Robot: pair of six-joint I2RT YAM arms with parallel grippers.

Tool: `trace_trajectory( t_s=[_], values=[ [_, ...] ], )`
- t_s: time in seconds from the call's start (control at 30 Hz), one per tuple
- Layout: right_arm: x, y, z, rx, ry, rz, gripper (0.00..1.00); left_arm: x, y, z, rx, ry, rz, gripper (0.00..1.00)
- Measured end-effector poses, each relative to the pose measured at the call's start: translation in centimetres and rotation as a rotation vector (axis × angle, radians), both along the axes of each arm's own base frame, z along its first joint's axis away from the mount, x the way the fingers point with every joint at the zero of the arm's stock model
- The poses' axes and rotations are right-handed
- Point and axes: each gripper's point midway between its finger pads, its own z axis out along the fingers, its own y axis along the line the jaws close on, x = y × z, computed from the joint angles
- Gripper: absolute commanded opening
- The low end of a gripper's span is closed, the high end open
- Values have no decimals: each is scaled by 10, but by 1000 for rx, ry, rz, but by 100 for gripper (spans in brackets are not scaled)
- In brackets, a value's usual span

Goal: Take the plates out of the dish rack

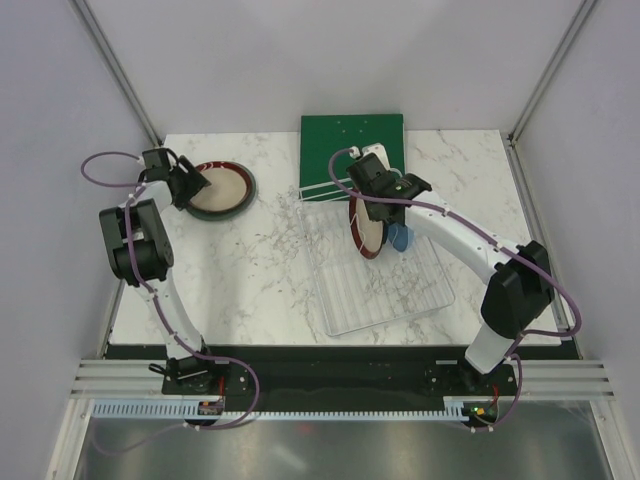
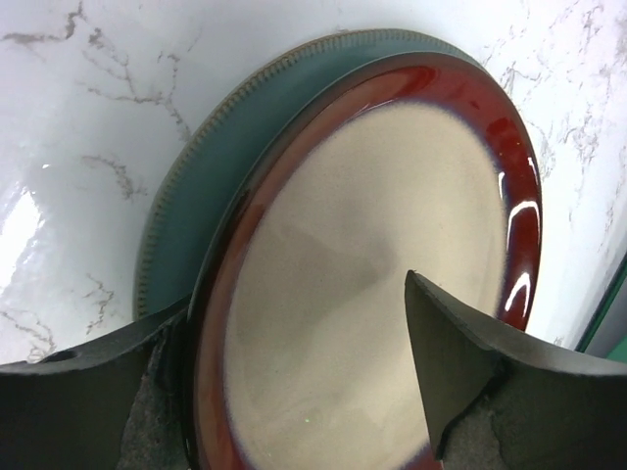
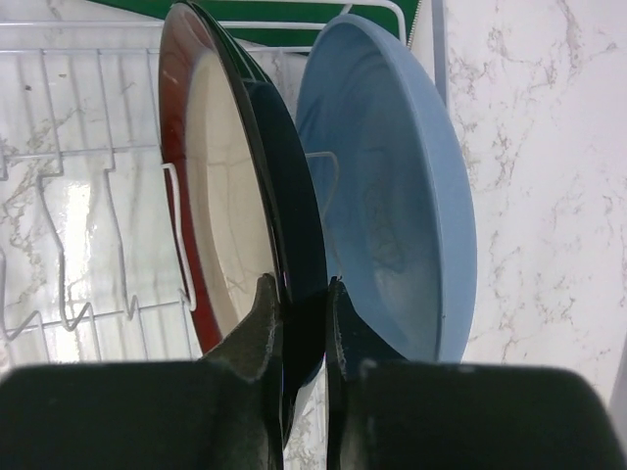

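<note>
Two plates in dish rack: red-rimmed plate and light blue plate, upright, just beside each other.
Right gripper: clamped on that red-rimmed plate's rim.
Left gripper: jaws spread, over second red-rimmed plate.
Stack: second red-rimmed plate lies on grey-green plate, on table.
Far edge: green board.

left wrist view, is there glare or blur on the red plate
Left wrist: white glare streaks on the glossy rim of the red-rimmed plate, left fingers soft; right wrist: racked plate crisp, right fingers dark and soft; top external: even light, faint shadows.
</note>
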Motion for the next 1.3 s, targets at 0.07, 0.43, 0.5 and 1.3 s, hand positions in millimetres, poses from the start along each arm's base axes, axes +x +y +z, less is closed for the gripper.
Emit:
trace_trajectory(
  t_s=[0.07,0.43,0.5,1.3],
  values=[
    [0,2,1,10,0,3,0,2,-1,0,10,12,-7,87],
    [-2,8,4,12,-11,19,0,1,-1,5,83,54,15,100],
    [-2,9,5,7,-18,20,0,-4,4,5,101,76,36,100],
    [-9,7,40,-5,-77,40,0,-68,50,33,339,301,202,100]
  ],
)
